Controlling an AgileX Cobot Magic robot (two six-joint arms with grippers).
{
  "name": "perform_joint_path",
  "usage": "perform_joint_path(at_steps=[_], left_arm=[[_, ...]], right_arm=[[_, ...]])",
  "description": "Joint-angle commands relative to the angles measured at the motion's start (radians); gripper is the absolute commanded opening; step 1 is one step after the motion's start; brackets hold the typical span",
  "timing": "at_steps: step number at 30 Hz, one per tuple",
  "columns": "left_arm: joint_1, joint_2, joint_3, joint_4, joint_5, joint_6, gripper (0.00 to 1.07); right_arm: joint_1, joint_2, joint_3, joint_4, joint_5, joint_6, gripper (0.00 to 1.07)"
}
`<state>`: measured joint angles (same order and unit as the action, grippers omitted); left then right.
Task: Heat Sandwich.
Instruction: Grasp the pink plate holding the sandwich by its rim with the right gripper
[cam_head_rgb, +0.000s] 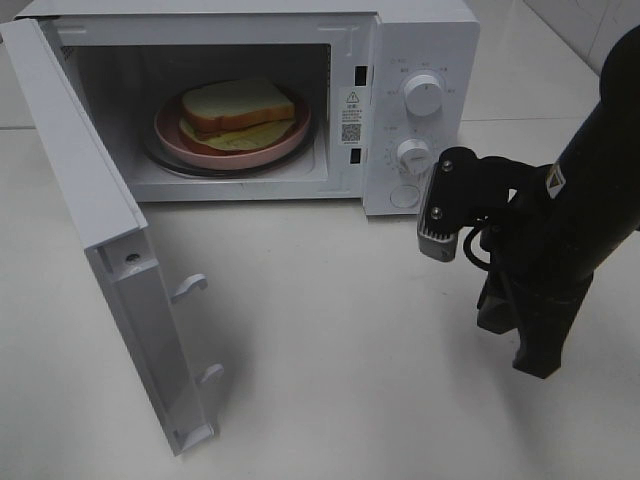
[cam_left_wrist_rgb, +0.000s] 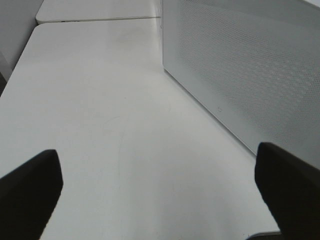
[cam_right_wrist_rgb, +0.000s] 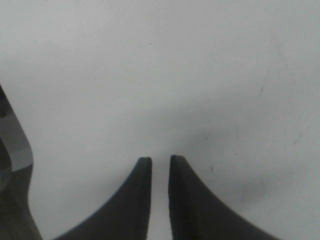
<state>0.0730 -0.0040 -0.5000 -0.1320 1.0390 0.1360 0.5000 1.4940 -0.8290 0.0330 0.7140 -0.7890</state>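
Observation:
The sandwich (cam_head_rgb: 238, 108), pale bread with a brown crust and yellow-green filling, lies on a round pink plate (cam_head_rgb: 290, 145) inside the open white microwave (cam_head_rgb: 420, 40). My right gripper (cam_head_rgb: 543, 362) hangs over the table to the right of the microwave, pointing down. In the right wrist view the right gripper (cam_right_wrist_rgb: 160, 162) has its fingers almost together with nothing between them. My left gripper (cam_left_wrist_rgb: 160, 200) does not show in the exterior high view. In the left wrist view its fingers (cam_left_wrist_rgb: 30, 195) stand wide apart and empty over bare table beside the microwave's perforated side wall (cam_left_wrist_rgb: 250, 75).
The microwave door (cam_head_rgb: 110, 250) stands swung out to the front left with its latch hooks facing right. Two dials (cam_head_rgb: 424, 95) (cam_head_rgb: 413, 153) and a round button (cam_head_rgb: 404, 195) sit on the control panel. The white table (cam_head_rgb: 330, 350) spreads in front.

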Motion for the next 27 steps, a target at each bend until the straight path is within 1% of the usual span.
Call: perform_joint_path(at_steps=[1,2,3,4,7,8,12,13,14,15,16,17,18,20,21,22,26,27], left_arm=[[0.001,-0.023,0.004,-0.007,-0.007,-0.005,1.03],[0.001,-0.023,0.004,-0.007,-0.007,-0.005,1.03],[0.001,-0.023,0.004,-0.007,-0.007,-0.005,1.03],[0.001,-0.023,0.004,-0.007,-0.007,-0.005,1.03],[0.001,-0.023,0.004,-0.007,-0.007,-0.005,1.03],[0.001,-0.023,0.004,-0.007,-0.007,-0.005,1.03],[0.001,-0.023,0.004,-0.007,-0.007,-0.005,1.03],[0.001,-0.023,0.004,-0.007,-0.007,-0.005,1.03],[0.001,-0.023,0.004,-0.007,-0.007,-0.005,1.03],[0.001,-0.023,0.004,-0.007,-0.007,-0.005,1.03],[0.001,-0.023,0.004,-0.007,-0.007,-0.005,1.03],[0.001,-0.023,0.004,-0.007,-0.007,-0.005,1.03],[0.001,-0.023,0.004,-0.007,-0.007,-0.005,1.03],[0.001,-0.023,0.004,-0.007,-0.007,-0.005,1.03],[0.001,-0.023,0.004,-0.007,-0.007,-0.005,1.03],[0.001,-0.023,0.004,-0.007,-0.007,-0.005,1.03],[0.001,-0.023,0.004,-0.007,-0.007,-0.005,1.03],[0.001,-0.023,0.004,-0.007,-0.007,-0.005,1.03]], right_arm=[[-0.001,-0.013,-0.002,-0.003,0.002,-0.207,0.16],[-0.001,-0.013,-0.002,-0.003,0.002,-0.258,0.16],[-0.001,-0.013,-0.002,-0.003,0.002,-0.258,0.16],[-0.001,-0.013,-0.002,-0.003,0.002,-0.337,0.17],[-0.001,-0.013,-0.002,-0.006,0.002,-0.434,0.19],[-0.001,-0.013,-0.002,-0.006,0.002,-0.434,0.19],[-0.001,-0.013,-0.002,-0.006,-0.015,-0.467,0.28],[-0.001,-0.013,-0.002,-0.006,-0.015,-0.467,0.28],[-0.001,-0.013,-0.002,-0.006,-0.030,-0.465,0.35],[-0.001,-0.013,-0.002,-0.006,-0.040,-0.462,0.40],[-0.001,-0.013,-0.002,-0.006,-0.050,-0.459,0.43],[-0.001,-0.013,-0.002,-0.006,-0.050,-0.459,0.43],[-0.001,-0.013,-0.002,-0.006,-0.068,-0.460,0.53],[-0.001,-0.013,-0.002,-0.004,-0.076,-0.457,0.62],[-0.001,-0.013,-0.002,-0.002,-0.076,-0.447,0.71],[-0.001,-0.013,-0.002,-0.002,-0.076,-0.447,0.71],[-0.001,-0.013,-0.002,-0.006,-0.084,-0.375,0.86],[-0.001,-0.013,-0.002,-0.006,-0.084,-0.375,0.86]])
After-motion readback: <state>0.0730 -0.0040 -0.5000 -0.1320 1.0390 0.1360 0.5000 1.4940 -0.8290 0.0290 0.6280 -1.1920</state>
